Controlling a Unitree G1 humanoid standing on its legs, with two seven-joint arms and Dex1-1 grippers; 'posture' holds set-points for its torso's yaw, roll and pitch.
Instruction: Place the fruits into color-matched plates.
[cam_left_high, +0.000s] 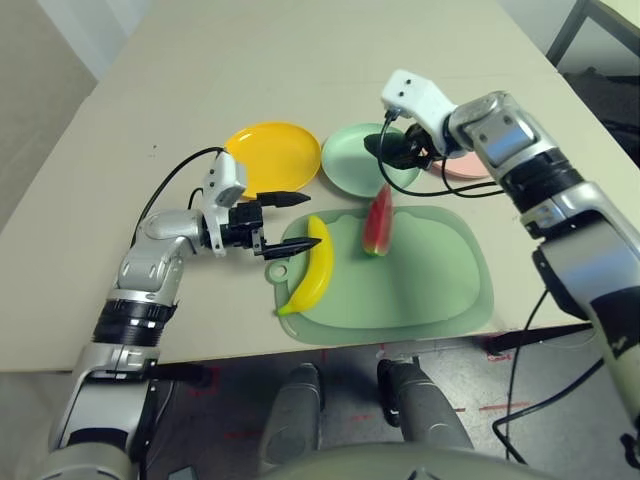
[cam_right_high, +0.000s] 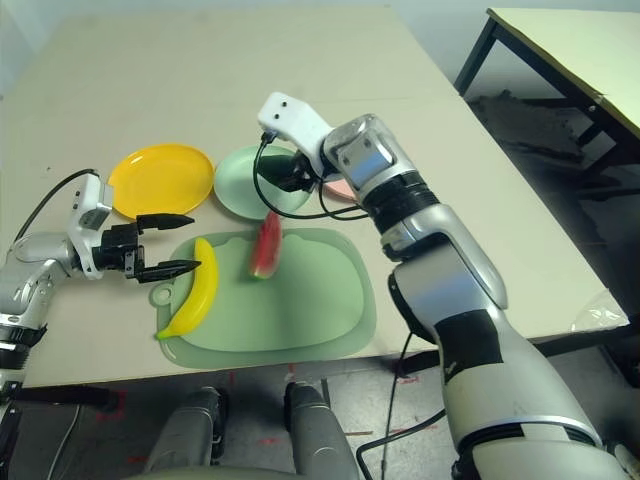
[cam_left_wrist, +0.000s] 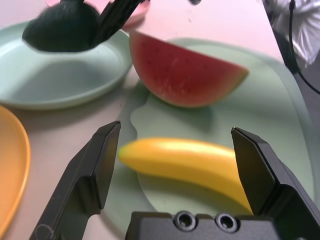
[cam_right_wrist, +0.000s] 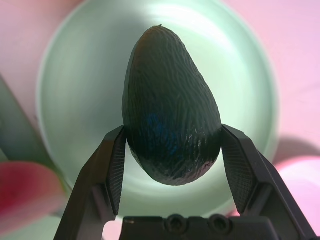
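One fruit, the avocado (cam_right_wrist: 170, 130), is pinched in my right gripper (cam_right_wrist: 172, 150) above the green plate (cam_right_wrist: 70, 110); next I lower and release. My left gripper (cam_left_wrist: 177, 165) is spread near the banana (cam_left_wrist: 190, 162).

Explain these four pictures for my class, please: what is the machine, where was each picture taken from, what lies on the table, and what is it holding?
This is a humanoid robot with two silver arms, each ending in a gripper with two black jaws. Two pictures come from cameras in its head, looking down at the table; the other two come from cameras on its wrists.

On the table lie a yellow-orange plate, a mint green plate, a pink plate partly hidden by the right arm, and a pale green mat. A banana and a watermelon wedge rest on the mat.

The right gripper holds a dark green avocado over the mint green plate. The left gripper is open, facing the banana.
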